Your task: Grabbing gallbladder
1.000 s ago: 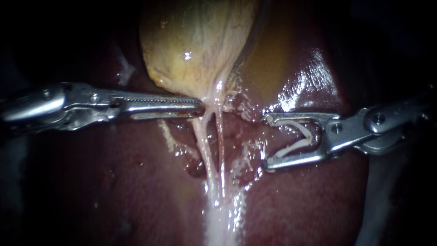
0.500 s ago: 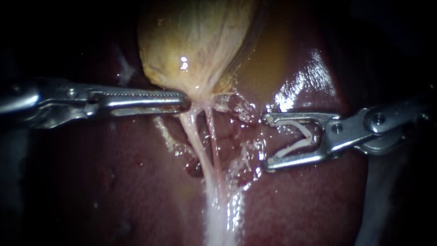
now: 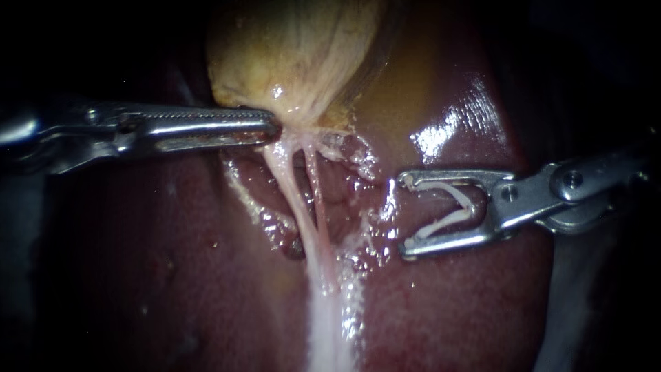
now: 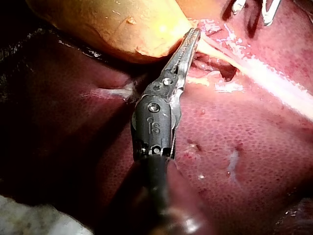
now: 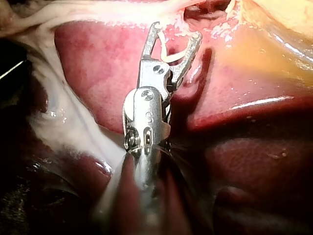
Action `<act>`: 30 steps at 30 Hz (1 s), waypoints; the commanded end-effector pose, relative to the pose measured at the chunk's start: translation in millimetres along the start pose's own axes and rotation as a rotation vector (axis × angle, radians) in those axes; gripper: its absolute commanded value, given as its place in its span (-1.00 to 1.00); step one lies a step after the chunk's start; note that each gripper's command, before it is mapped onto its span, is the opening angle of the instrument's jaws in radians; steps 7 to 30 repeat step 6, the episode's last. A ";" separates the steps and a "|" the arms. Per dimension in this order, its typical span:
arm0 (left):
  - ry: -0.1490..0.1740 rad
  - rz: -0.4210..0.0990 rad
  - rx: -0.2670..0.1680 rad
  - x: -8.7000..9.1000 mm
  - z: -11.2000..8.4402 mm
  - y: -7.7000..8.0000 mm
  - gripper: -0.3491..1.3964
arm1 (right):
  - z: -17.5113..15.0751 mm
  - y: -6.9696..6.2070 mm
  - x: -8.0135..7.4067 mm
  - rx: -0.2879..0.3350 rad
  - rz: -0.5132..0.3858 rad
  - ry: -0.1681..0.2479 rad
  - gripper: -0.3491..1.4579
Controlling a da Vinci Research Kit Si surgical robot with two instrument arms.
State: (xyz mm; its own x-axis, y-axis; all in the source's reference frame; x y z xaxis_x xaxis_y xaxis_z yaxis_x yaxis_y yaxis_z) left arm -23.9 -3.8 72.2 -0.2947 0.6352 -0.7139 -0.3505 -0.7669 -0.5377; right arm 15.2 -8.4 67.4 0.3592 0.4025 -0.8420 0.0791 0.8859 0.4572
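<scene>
**Endoscope view.** The left instrument (image 3: 272,127) sits higher and further back toward its own side than half a second ago. Its jaws lie together, pinching the narrow lower end of the gallbladder (image 3: 296,48). That end has shifted with the tip against the liver (image 3: 447,310). The pale strands (image 3: 303,207) running down from it now slant and look tauter, and more of the raw bed beneath them shows. Judgement: the grip is holding and the pull has begun. The bite looks small, right at the tip, so slipping is the risk. The right instrument (image 3: 406,212) is unchanged. Its jaws stand wide with a white clip (image 3: 441,225) seated between them, its ends at both jaw tips, well clear of the strands.

**Left wrist view.** The left instrument (image 4: 191,35) has its jaws closed, tip at the edge of the gallbladder (image 4: 112,24), which lies beside and ahead of it. The strands (image 4: 264,68) lead away from the tip across the liver (image 4: 234,137). How much tissue is caught cannot be told here.

**Right wrist view.** The right instrument (image 5: 176,30) hovers over the liver (image 5: 98,73). Its jaws are spread and carry the clip (image 5: 171,56), with no tissue between them.
</scene>
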 end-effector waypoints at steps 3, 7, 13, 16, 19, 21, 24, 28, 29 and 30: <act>0.000 0.001 0.000 -0.2 0.1 0.0 -1.00 | 0.0 0.1 0.0 0.000 0.000 0.000 -0.07; 0.000 0.002 0.001 -0.3 0.1 0.0 -1.00 | 0.0 0.1 -0.1 0.000 0.000 0.000 -0.07; 0.000 0.002 0.001 -0.3 0.1 0.0 -1.00 | 0.0 0.1 -0.1 0.000 0.000 0.000 -0.07; 0.000 0.002 0.001 -0.3 0.1 0.0 -1.00 | 0.0 0.1 -0.1 0.000 0.000 0.000 -0.07; 0.000 0.002 0.001 -0.3 0.1 0.0 -1.00 | 0.0 0.1 -0.1 0.000 0.000 0.000 -0.07; 0.000 0.002 0.001 -0.3 0.1 0.0 -1.00 | 0.0 0.1 -0.1 0.000 0.000 0.000 -0.07; 0.000 0.002 0.001 -0.3 0.1 0.0 -1.00 | 0.0 0.1 -0.1 0.000 0.000 0.000 -0.07; 0.000 0.002 0.001 -0.3 0.1 0.0 -1.00 | 0.0 0.1 -0.1 0.000 0.000 0.000 -0.07; 0.000 0.002 0.001 -0.3 0.1 0.0 -1.00 | 0.0 0.1 -0.1 0.000 0.000 0.000 -0.07; 0.000 0.002 0.001 -0.3 0.1 0.0 -1.00 | 0.0 0.1 -0.1 0.000 0.000 0.000 -0.07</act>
